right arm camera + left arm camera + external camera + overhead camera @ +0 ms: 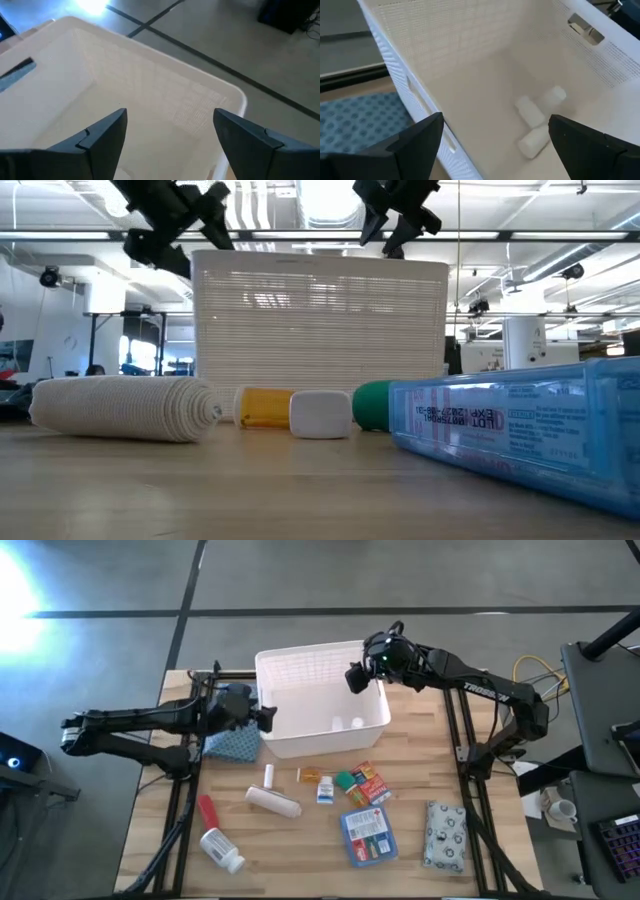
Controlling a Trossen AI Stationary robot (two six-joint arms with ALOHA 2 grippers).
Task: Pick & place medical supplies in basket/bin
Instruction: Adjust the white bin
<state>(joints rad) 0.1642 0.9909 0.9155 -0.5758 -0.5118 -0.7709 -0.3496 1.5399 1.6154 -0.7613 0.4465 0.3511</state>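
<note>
Both sets of jaws stand spread and empty, as I read it: the right gripper [357, 677] hangs over the right wall of the white basket [300, 665]; the left gripper [268, 716] sits at its left wall, above the blue cloth [234, 745]. Inside the basket I see small white cylinders [535, 125]; on the table lie the bandage roll [274, 801], white pill bottle [221, 849], red tube [207, 810], flat blue pack [368, 835] and patterned pouch [445, 835].

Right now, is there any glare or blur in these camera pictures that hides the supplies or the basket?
High view: bright glare at the top left corner, on the floor, clear of the basket. Low view: ceiling lights shine behind the basket, and the blue pack close to the lens looks soft. Right wrist view: a bright patch beyond the basket rim. Left wrist view: the white items in the basket look slightly soft.
</note>
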